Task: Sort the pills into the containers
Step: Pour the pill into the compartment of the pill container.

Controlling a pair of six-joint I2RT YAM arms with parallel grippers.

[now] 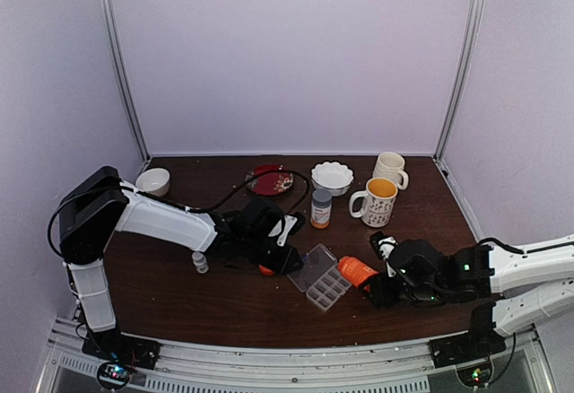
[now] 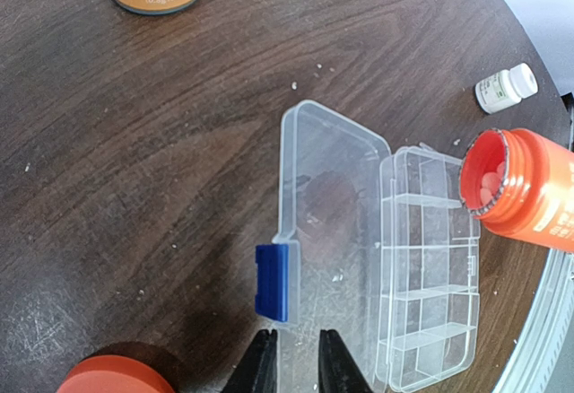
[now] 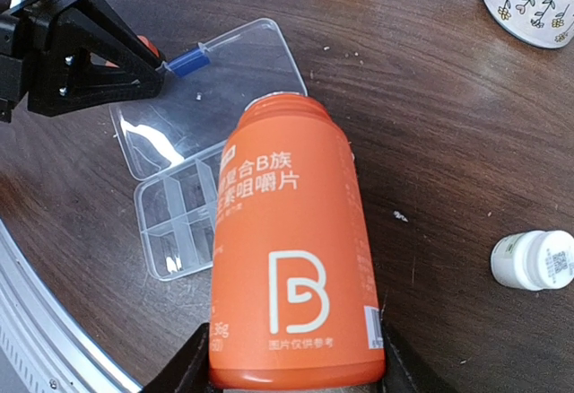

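The clear organiser (image 2: 429, 258) lies open on the table, its lid (image 2: 334, 205) flat beside compartments that look bare. My left gripper (image 2: 298, 335) is shut on the lid's left rim just below the blue latch (image 2: 272, 281). An uncapped orange bottle (image 3: 296, 258) is tipped on its side in my right gripper (image 3: 291, 371), which is shut around its base. The bottle's mouth (image 2: 489, 182) points at the box's far compartments, and pale pills (image 2: 493, 187) show inside it. From above, the box (image 1: 321, 278) sits between the left gripper (image 1: 289, 258) and the right gripper (image 1: 381, 283).
An orange cap (image 2: 117, 373) lies left of the lid. A small white bottle (image 2: 507, 88) lies near the orange bottle, and another small white bottle (image 1: 199, 263) is at the left. A grey-capped amber bottle (image 1: 320, 208), two mugs (image 1: 375, 200), bowls (image 1: 332, 176) and a red plate (image 1: 269, 180) stand behind.
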